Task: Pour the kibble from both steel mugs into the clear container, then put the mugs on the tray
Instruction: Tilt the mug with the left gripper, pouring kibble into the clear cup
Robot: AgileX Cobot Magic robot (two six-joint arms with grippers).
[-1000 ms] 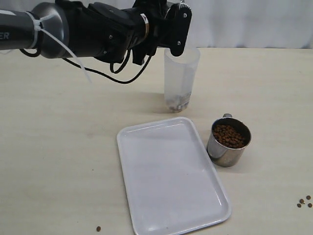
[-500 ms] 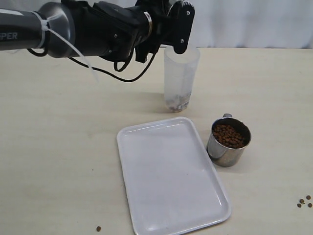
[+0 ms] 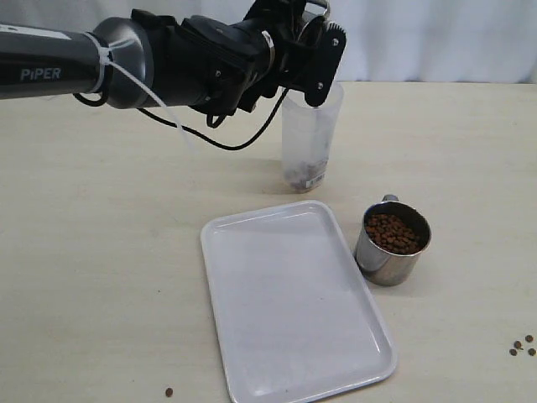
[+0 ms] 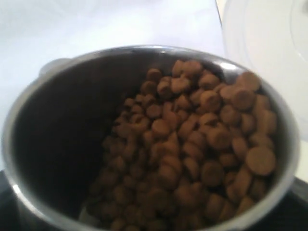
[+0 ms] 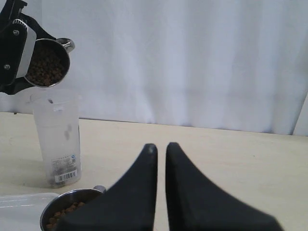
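While the left arm tips one shiny stainless-steel cylindrical mug point(image 4: 57, 144) over the tall translucent plastic container point(image 3: 310, 134), the right arm holds nothing.
Detail: the left fingers point(image 3: 323, 63) are clamped on this tilted mug, its mouth leaning over the container rim, with small round dark-brown kibble pellets point(image 4: 192, 144) banked against its lower side. The container stands upright on the pale wood-grain surface point(image 3: 101, 252), a printed label near its bottom. The right fingers point(image 5: 147, 192) are pressed together, empty. The second mug point(image 3: 382, 260), matching steel, stands upright and full of kibble just beside the right long edge of the flat white rectangular plastic tray point(image 3: 294, 302). The tray lies near the container, not touching it. Stray pellets point(image 3: 522, 346) lie on the surface at far right, and one more point(image 3: 169, 392) left of the tray's near corner.
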